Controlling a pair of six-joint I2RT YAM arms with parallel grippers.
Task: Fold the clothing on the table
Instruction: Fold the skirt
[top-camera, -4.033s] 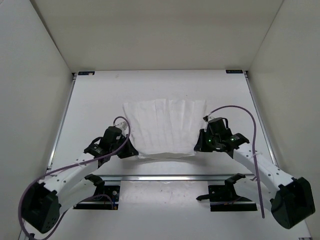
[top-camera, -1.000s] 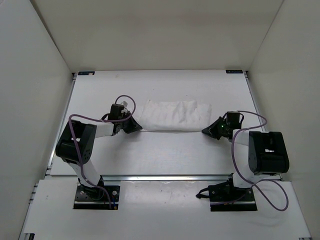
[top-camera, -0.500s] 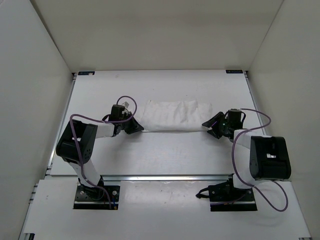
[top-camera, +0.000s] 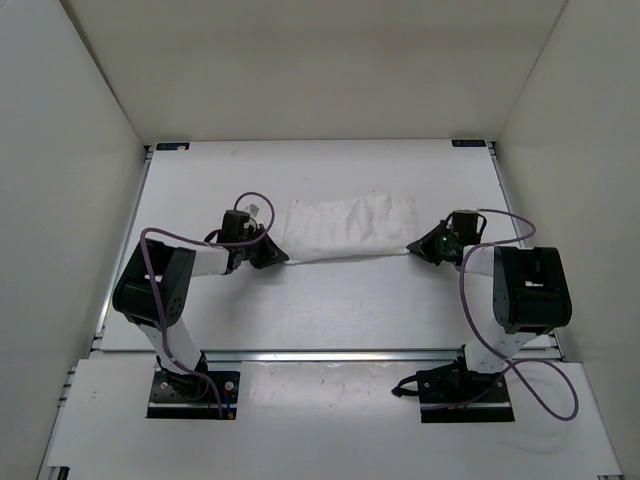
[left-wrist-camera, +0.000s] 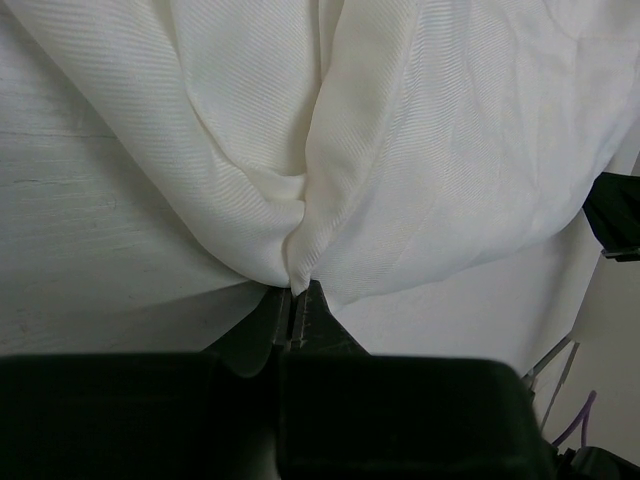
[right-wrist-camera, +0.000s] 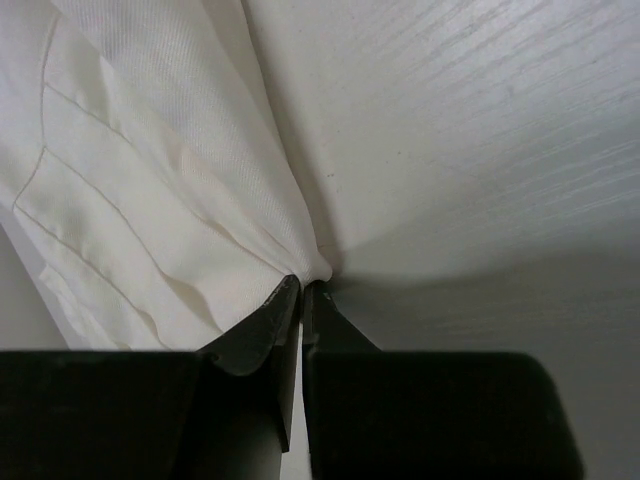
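Note:
The clothing (top-camera: 345, 228) is a white garment lying as a narrow band across the middle of the table (top-camera: 330, 310). My left gripper (top-camera: 280, 256) sits at the band's left near corner. In the left wrist view it (left-wrist-camera: 296, 292) is shut on a pinched point of the clothing (left-wrist-camera: 400, 150), whose fabric fans out ahead in soft folds. My right gripper (top-camera: 412, 249) is at the band's right end. The right wrist view shows it (right-wrist-camera: 303, 287) shut on the edge of the creased clothing (right-wrist-camera: 130, 180), low over the tabletop.
White walls enclose the table on three sides. A metal rail (top-camera: 330, 353) runs along the near edge, just ahead of both arm bases. Black corner brackets (top-camera: 172, 147) (top-camera: 468, 143) mark the far corners. Purple cables loop off both wrists.
Since four seconds ago the wide garment has been folded back into a narrow band. In the last second the right gripper opened, moved slightly farther back and shut again on the right end.

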